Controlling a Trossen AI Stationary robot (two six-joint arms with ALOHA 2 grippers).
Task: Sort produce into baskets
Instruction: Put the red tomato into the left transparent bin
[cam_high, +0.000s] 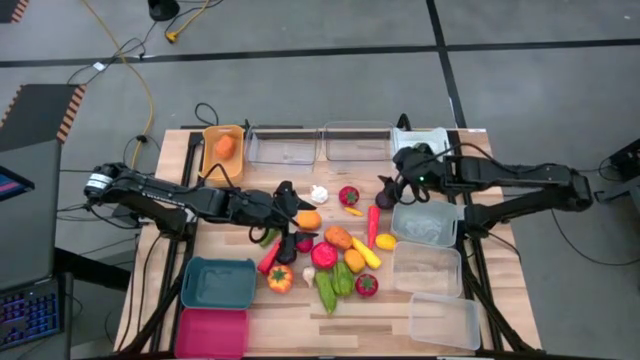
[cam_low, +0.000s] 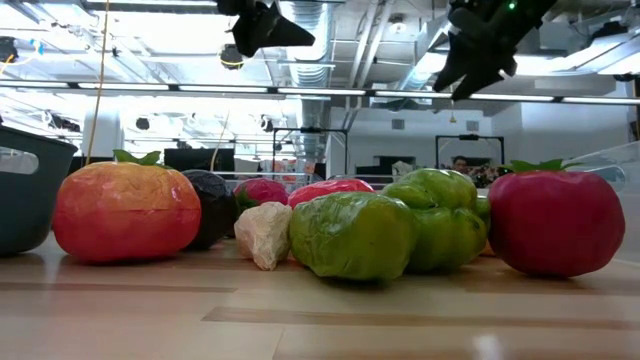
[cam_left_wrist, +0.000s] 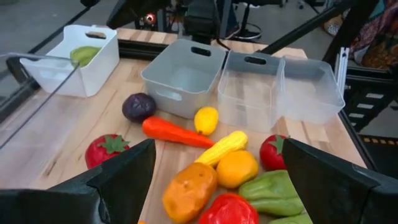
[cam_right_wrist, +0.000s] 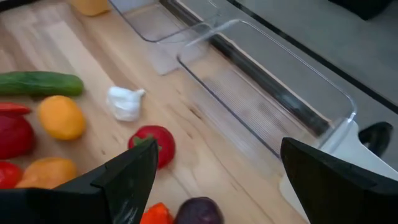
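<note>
Bright plastic produce lies heaped in the middle of the wooden bench (cam_high: 300, 310), peppers, tomatoes, a carrot and a corn cob crowded so close that many touch. The left claw (cam_high: 291, 203) hangs over the pile's left edge, high above an orange fruit (cam_high: 309, 219), its fingers spread wide with nothing between them. The right claw (cam_high: 388, 188) hovers near the back of the bench, beside a red tomato (cam_high: 348, 195) and a dark purple piece (cam_left_wrist: 138, 106), also wide open and empty.

Only two baskets look filled: the orange-yellow bin (cam_high: 208, 158) holds one orange item, and the white bin (cam_left_wrist: 104, 59) holds something green. The clear bins along the back and right, the teal bin (cam_high: 218, 283) and the red bin (cam_high: 211, 333) appear empty, so the sorting looks barely begun.

The crowding worries me. A claw coming down into that heap could nudge a neighbour and send round pieces rolling towards the bench edge, or pinch two at once. The two arms are also working close together over the middle, so a careless reach might bring them into contact. The smooth, rounded fruits may well squirt out of a grip that lands off-centre.
</note>
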